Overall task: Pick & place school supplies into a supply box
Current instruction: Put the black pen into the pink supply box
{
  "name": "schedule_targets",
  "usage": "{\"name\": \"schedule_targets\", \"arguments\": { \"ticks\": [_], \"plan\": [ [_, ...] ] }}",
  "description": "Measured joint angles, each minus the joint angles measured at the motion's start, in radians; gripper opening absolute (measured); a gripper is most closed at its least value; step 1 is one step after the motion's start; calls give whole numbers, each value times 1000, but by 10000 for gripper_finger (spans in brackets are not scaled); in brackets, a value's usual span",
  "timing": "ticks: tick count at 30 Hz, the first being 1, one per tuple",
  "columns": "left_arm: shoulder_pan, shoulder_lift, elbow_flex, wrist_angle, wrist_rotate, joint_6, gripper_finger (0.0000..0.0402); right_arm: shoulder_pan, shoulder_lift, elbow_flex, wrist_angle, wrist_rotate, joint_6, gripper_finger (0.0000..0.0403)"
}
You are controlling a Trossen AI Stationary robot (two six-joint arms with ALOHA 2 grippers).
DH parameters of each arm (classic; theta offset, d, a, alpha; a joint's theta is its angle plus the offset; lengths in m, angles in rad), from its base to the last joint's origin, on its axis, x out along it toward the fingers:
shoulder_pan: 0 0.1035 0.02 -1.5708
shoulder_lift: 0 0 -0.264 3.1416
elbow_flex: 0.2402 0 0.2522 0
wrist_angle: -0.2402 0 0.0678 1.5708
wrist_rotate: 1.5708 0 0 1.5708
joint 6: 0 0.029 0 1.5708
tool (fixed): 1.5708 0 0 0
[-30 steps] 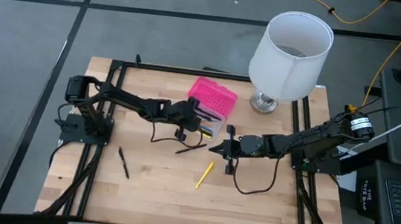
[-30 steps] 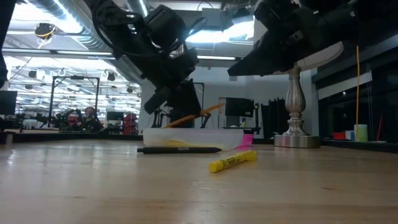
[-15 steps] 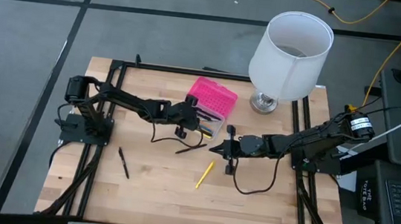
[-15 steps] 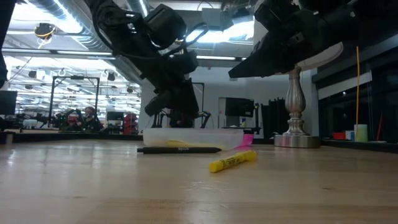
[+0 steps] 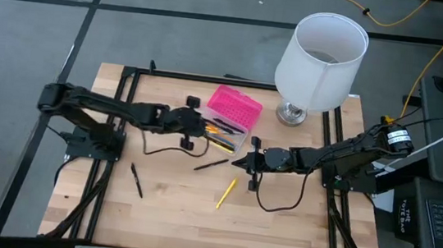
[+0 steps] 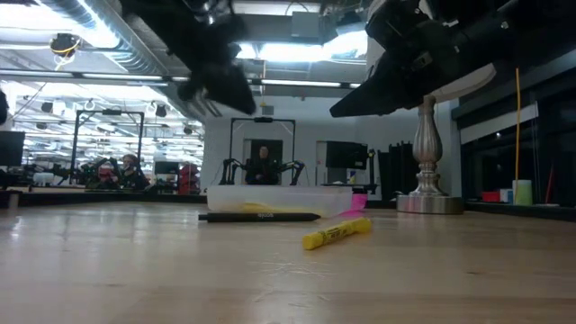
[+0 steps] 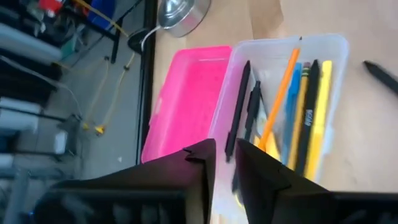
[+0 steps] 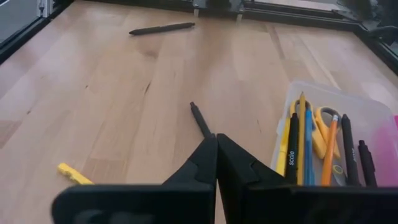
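- High view: the supply box (image 5: 231,120) lies open near the middle of the wooden table (image 5: 163,209), its pink half toward the white lamp (image 5: 320,62) and its clear half toward the table's centre, holding several pens.
- The left gripper (image 5: 190,129) hangs just beside the clear half, on the left arm's side; the right gripper (image 5: 244,164) sits near the box's other side.
- Three supplies lie loose on the wood: a black pen (image 5: 211,164) between the box and the right gripper, a yellow marker (image 5: 226,194) beyond it, and another black pen (image 5: 136,179) well apart on the left side.
- Low view: the clear half (image 6: 279,198) rests flat, with the black pen (image 6: 259,217) in front of it and the yellow marker (image 6: 337,233) nearer the camera.
- Left wrist view: a narrow gap shows between the fingers (image 7: 202,165), which carry nothing; inside the clear half (image 7: 333,46) lie black pens, an orange pencil (image 7: 277,101), a blue one and a yellow one.
- Right wrist view: the fingers (image 8: 202,163) are pressed together, empty; yellow-handled scissors (image 8: 326,127) lie in the box among the pens.
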Motion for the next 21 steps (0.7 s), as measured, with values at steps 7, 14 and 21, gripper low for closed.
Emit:
{"name": "schedule_targets", "arguments": {
  "ticks": [7,14,21],
  "plan": [
    [-67,-191,0,-216,-12,-230,5,0,0,-1,14,0,-25,7],
    [-225,-321,-125,-162,-124,-334,1,0,0,-1,46,8,-26,8],
    [-394,-434,-310,-78,-239,-513,3,0,0,1,142,8,-25,22]
  ]
}}
